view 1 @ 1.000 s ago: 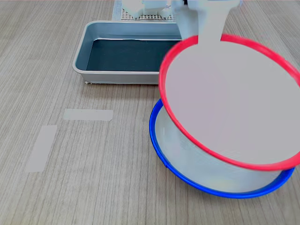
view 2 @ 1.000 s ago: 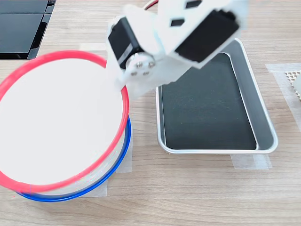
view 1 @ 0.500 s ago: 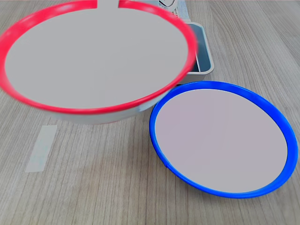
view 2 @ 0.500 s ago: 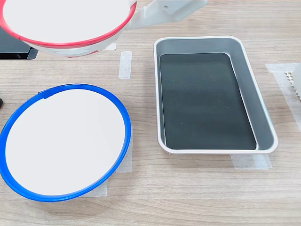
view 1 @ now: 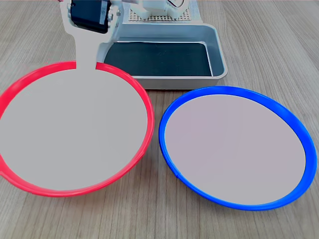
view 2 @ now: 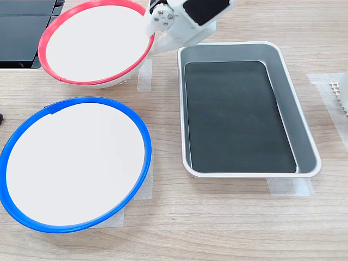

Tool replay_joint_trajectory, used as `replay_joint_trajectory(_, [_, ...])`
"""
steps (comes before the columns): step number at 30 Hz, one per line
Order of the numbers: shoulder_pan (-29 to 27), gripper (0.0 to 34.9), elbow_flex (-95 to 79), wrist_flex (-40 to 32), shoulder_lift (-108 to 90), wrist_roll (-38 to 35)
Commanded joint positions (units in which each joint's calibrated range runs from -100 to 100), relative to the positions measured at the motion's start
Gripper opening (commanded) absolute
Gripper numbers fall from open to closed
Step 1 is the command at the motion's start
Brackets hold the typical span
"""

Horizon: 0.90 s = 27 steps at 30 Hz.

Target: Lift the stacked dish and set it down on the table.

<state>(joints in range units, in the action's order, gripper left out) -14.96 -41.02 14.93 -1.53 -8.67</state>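
Note:
The stacked dish (view 1: 75, 134), red-rimmed with a pale flat centre, sits low over the table (view 1: 279, 45) at the first exterior view's left, no longer above the blue-rimmed plate (view 1: 234, 147). My gripper (view 1: 85, 63) is shut on its far rim, a white finger lying over the edge. In the second exterior view the stacked dish (view 2: 95, 41) is at the top left, slightly tilted, with the gripper (view 2: 152, 41) clamped on its right rim. Whether its base touches the wood I cannot tell. The blue-rimmed plate (view 2: 76, 163) lies flat, apart from it.
A grey metal tray (view 1: 219, 55) with a dark bottom stands behind the plates, and it sits right of centre in the second exterior view. Pale tape strips (view 2: 144, 73) mark the tabletop. A black object (view 2: 22, 32) sits at the second exterior view's top left.
The red-rimmed dish swung off the blue-rimmed plate, across to the first exterior view's left, and came down low over the table, still in the gripper.

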Motion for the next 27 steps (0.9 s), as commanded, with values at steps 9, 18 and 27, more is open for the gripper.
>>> replay_joint_trajectory(9, [-1.8,0.0,3.2,-1.7,2.6,-2.1])
replay_joint_trajectory(18, [-0.6,0.0,2.1,-2.3,2.8,-2.3])
replay_joint_trajectory(27, [-0.2,7.5,1.1,-0.5,1.9,-4.8])
